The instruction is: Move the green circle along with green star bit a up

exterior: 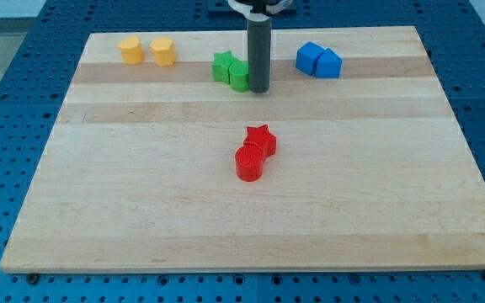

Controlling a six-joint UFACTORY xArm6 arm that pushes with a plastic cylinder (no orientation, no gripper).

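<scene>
The green star (221,66) and the green circle (239,75) sit touching each other near the view's top, a little left of centre. The star is on the left and slightly higher. The circle is on the right and partly hidden by my rod. My tip (259,89) rests on the board at the circle's right side, touching or nearly touching it.
Two yellow blocks (130,50) (162,51) stand at the view's top left. Two blue blocks (310,56) (328,64) stand at the top right. A red star (260,139) and a red circle (248,163) sit touching at the board's middle. The wooden board (141,210) has edges all round.
</scene>
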